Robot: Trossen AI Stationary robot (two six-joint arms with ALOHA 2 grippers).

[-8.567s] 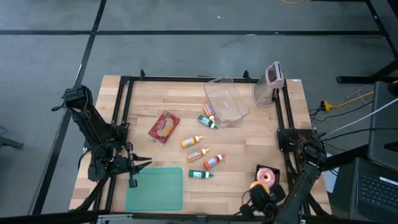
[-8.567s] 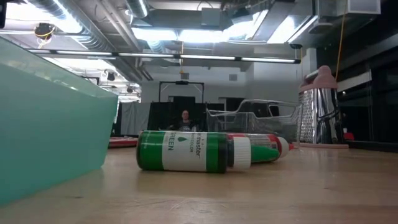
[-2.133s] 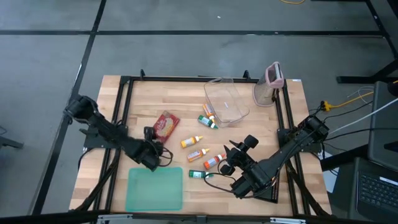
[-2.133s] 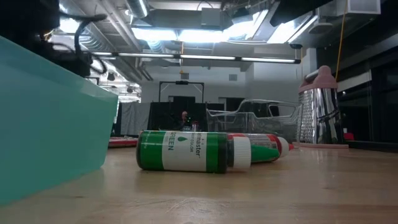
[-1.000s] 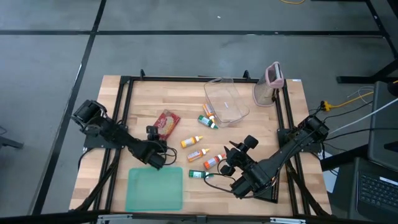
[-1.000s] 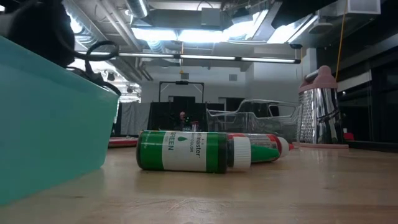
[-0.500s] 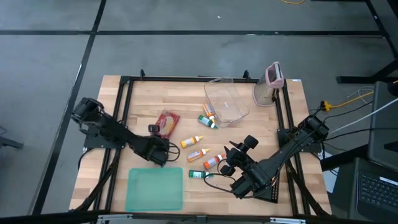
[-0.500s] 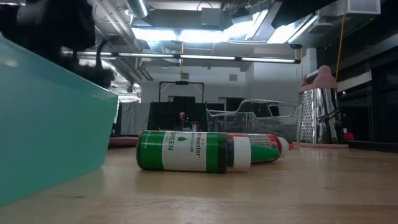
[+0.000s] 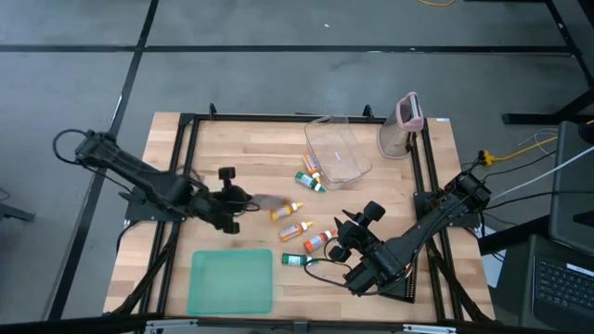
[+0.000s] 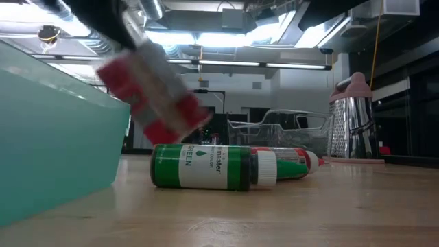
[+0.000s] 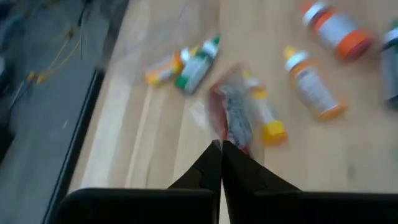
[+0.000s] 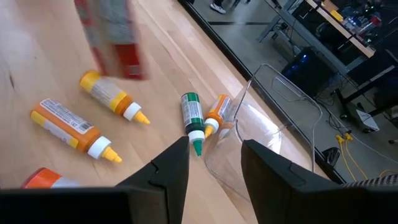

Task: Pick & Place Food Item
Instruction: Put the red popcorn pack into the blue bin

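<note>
The food item is a red snack packet [image 9: 264,201], blurred and up in the air over the table's middle left. It shows tilted in the low view [image 10: 147,96] and ahead of the fingers in the left wrist view [image 11: 233,118]. My left gripper [image 9: 239,200] is shut on it. My right gripper [image 9: 345,239] hangs open over the small bottles at the near right, holding nothing [image 12: 214,155]. My left gripper pinches the packet's end edge [image 11: 225,144] between its two fingertips, coming in from the table's left side. The packet reaches out past the fingertips toward the right and slants down below the gripper [image 10: 110,27]. It is lifted clear of the table.
A teal tray [image 9: 230,281] lies near the front edge, left of centre. Several small bottles [image 9: 297,218] lie scattered mid-table, a green one [image 10: 202,167] nearest the low camera. A clear container [image 9: 339,151] and a metal grater [image 9: 406,125] stand at the far right.
My left gripper has shut on the packet, which lay flat on the table, and has risen with it and gone a little toward the table's right edge. The packet is now lifted clear and tilted. My right gripper has risen, moved across the table and opened.
</note>
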